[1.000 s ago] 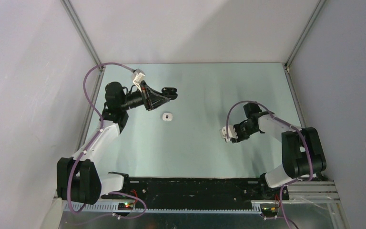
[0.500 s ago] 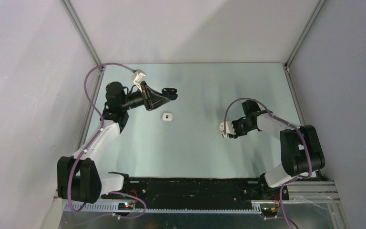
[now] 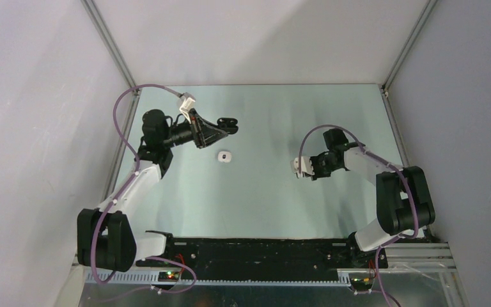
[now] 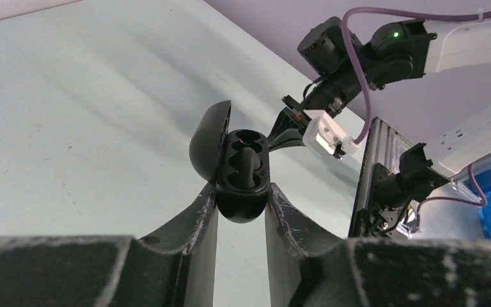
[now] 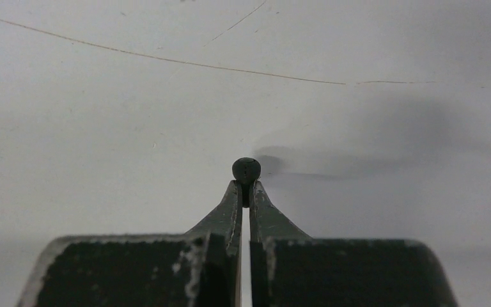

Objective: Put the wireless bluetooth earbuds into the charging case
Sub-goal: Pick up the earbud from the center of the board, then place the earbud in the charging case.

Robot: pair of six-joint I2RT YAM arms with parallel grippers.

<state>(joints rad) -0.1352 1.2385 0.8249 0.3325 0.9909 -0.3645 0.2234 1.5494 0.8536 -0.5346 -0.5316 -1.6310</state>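
Table (image 3: pixel 262 204): pale grey-green top, walled on three sides.

Arms: my left arm (image 3: pixel 142 176) reached up the left side to the far half. My right arm (image 3: pixel 393 192) bent inward from the right, its wrist over the middle right of the table, well apart from the left.

Left gripper (image 4: pixel 241 192): narrowed, one finger against each side of the charging case (image 4: pixel 243 173).

Right gripper (image 5: pixel 246 187): nearly closed, only a slit between the fingers, something small pinched at the very tips.

Charging case: black, held above the table by its lower body, wells facing the wrist camera. Lid (image 4: pixel 206 137) stood hinged open, to the left in that view. Inside, dark moulded wells; I could not tell whether any was filled.

Small white object (image 3: pixel 224 156): lay on the table just on the near side of the left gripper. Too small to tell a case from a bud.

Black earbud (image 5: pixel 246 169): this was the thing in the right gripper. Its round head stood out past the fingertips over bare table, shadow thrown off to the right. I could not tell whether it touched the surface.
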